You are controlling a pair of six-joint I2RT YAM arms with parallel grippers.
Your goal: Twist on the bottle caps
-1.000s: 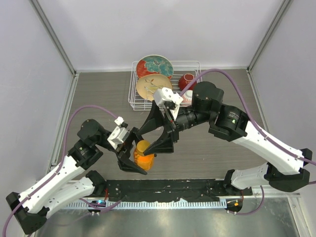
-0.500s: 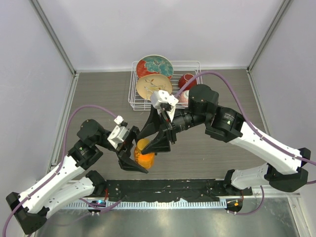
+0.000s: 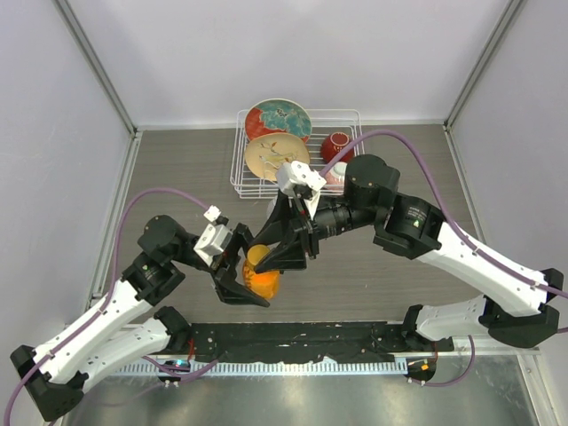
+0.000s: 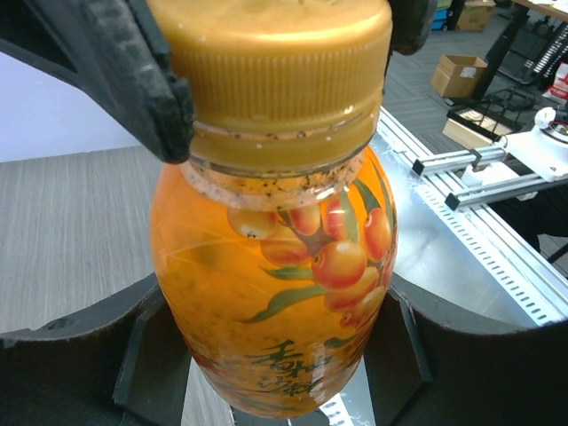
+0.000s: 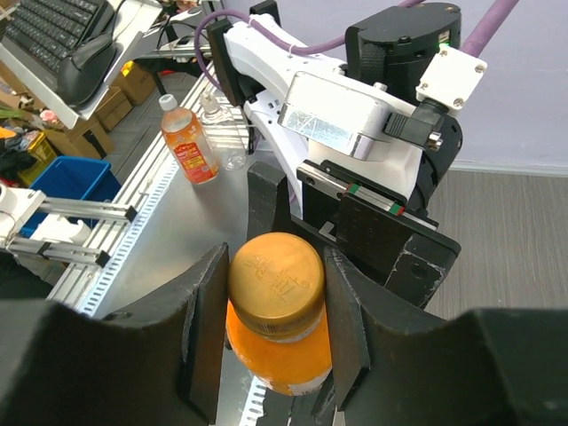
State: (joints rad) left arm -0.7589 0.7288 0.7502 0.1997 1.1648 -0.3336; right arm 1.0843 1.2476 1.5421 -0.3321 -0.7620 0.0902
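The squat orange bottle (image 3: 263, 283) is held upright in the air between the arms. My left gripper (image 3: 241, 282) is shut on its body; the left wrist view shows the bottle (image 4: 275, 293) between both left fingers (image 4: 89, 355). The orange cap (image 3: 257, 256) sits on the bottle's neck. My right gripper (image 3: 282, 253) is shut on this cap from the side; the right wrist view shows the cap (image 5: 275, 275) pinched between both pads (image 5: 209, 319), with the bottle (image 5: 280, 359) below. The cap (image 4: 271, 75) looks seated level. The clear water bottle and white cap are not on the table in view.
A white wire rack (image 3: 351, 117) at the back holds two plates (image 3: 278, 120) and a red bowl (image 3: 336, 145). In the right wrist view, two small bottles (image 5: 188, 140) stand on the metal bench beyond the table's near edge.
My right wrist has shifted and turned slightly, and its gripper has closed on the cap. The left gripper and the bottle have stayed almost in place.
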